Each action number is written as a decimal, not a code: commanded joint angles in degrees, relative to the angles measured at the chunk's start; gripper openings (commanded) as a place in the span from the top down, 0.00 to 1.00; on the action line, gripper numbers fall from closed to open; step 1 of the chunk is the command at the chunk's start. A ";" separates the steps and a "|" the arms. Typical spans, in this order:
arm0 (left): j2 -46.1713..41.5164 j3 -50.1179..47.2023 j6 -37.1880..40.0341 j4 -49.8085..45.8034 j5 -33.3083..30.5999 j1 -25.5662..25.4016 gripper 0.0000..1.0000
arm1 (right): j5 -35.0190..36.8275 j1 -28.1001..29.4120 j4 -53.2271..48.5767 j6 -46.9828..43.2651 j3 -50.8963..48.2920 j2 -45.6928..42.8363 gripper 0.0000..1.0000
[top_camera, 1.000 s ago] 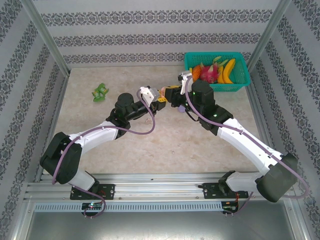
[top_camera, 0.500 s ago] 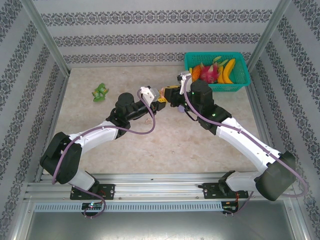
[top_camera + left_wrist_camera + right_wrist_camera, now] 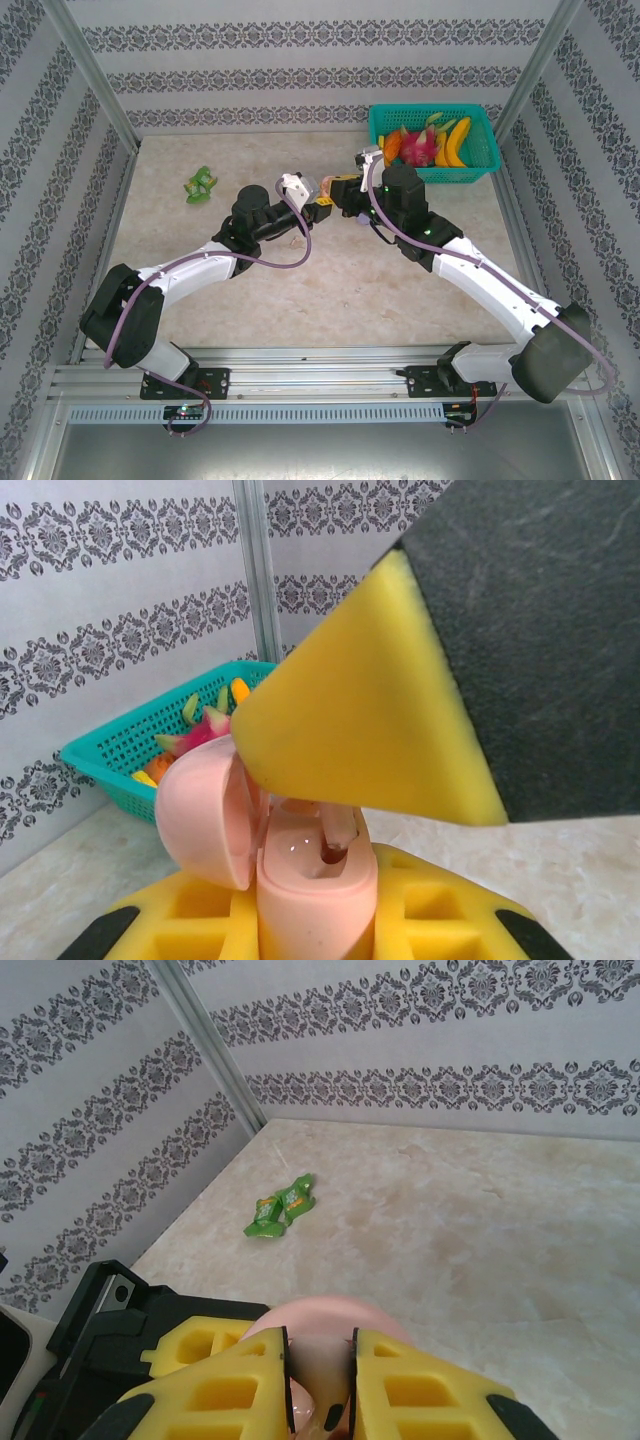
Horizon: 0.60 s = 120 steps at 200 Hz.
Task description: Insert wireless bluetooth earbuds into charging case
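The bud (image 3: 338, 832) — tiny, pale pink, probably light and slick — has its lower end at a socket of the open case (image 3: 300, 875), pinched in the right gripper (image 3: 320, 1385), whose jaws stand narrow. It would likely twist if squeezed hard; grip its head gently. The left gripper (image 3: 318, 935) clamps the case's base — raised off the table (image 3: 330, 290).

Teal basket (image 3: 484, 152) upper rt of top view, w/ bananas (image 3: 456, 142) & pink dragon fruit (image 3: 420, 150) inside. Small green item (image 3: 201, 184) upper left, lying on beige marble table (image 3: 340, 290). Patterned wallpaper (image 3: 300, 40) behind.
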 commanded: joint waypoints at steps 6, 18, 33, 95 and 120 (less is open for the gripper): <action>0.03 2.78 -0.21 2.72 1.12 -0.91 1.00 | -3.45 -0.27 -0.80 -0.28 -0.42 0.13 0.82; 0.05 2.90 -0.29 2.51 1.13 -0.91 1.00 | -4.46 -0.18 -1.22 -0.83 0.22 0.65 0.82; 0.12 2.90 -0.28 2.36 1.30 -0.91 1.00 | -5.49 0.06 -1.80 -1.63 1.14 1.41 0.82; 0.20 2.94 -0.38 2.28 1.08 -0.92 1.00 | -6.70 0.87 -3.95 -3.39 3.02 3.50 0.82; 0.12 2.88 -0.38 2.19 0.72 -0.91 1.00 | -6.37 0.78 -4.18 -3.49 2.89 3.41 0.81</action>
